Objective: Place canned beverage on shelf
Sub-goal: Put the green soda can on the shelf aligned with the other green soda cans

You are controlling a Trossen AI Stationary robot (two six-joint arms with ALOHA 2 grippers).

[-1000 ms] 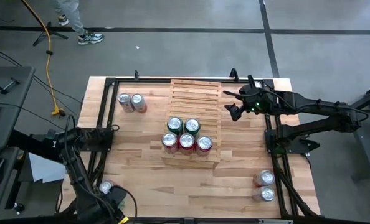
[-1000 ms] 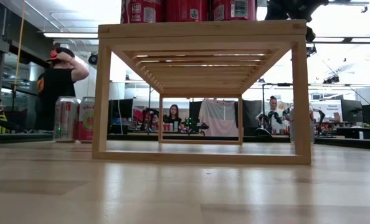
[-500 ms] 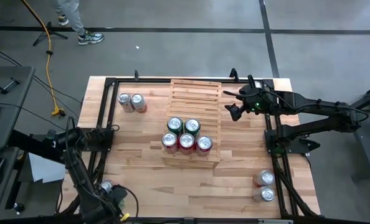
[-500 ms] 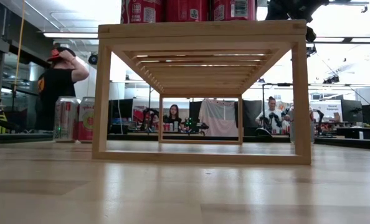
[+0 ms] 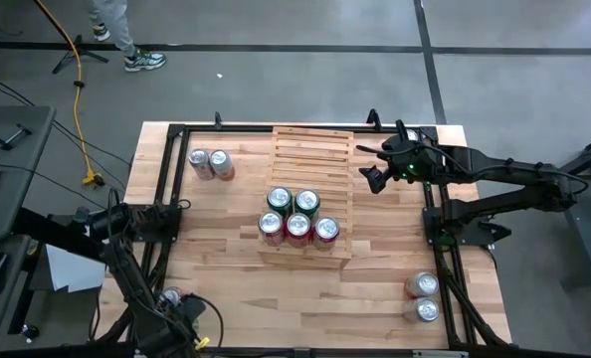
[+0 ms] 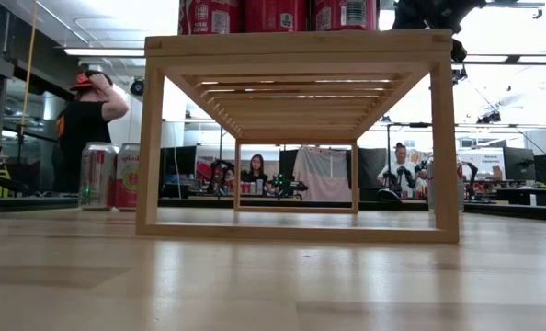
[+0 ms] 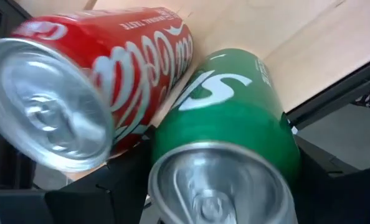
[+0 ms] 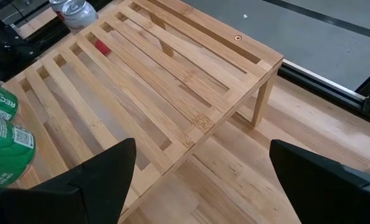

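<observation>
The shelf (image 5: 312, 174), a pale slatted rack, stands mid-table. Its near part holds two green cans (image 5: 293, 202) and three red cans (image 5: 297, 228). At the near-left corner a red can (image 7: 98, 81) and a green can (image 7: 235, 118) stand side by side on the table. My left gripper (image 5: 181, 316) hangs over them, pointing down and open. Its dark fingers (image 7: 126, 183) stand on either side of the green can's top. In the high view only the red can (image 5: 171, 295) shows beside that gripper. My right gripper (image 5: 374, 178) waits open above the shelf's far right edge (image 8: 235, 106), with nothing between its fingers.
Two cans (image 5: 209, 163) stand at the far left and show again in the low view (image 6: 112, 175). Two more cans (image 5: 425, 297) stand at the near right. A black frame (image 5: 166, 199) runs along the table's sides. People stand in the room behind (image 6: 82, 119).
My left gripper has come down over the two cans at the near-left corner, its fingers still apart. It now covers more of them in the high view. The cans have not moved.
</observation>
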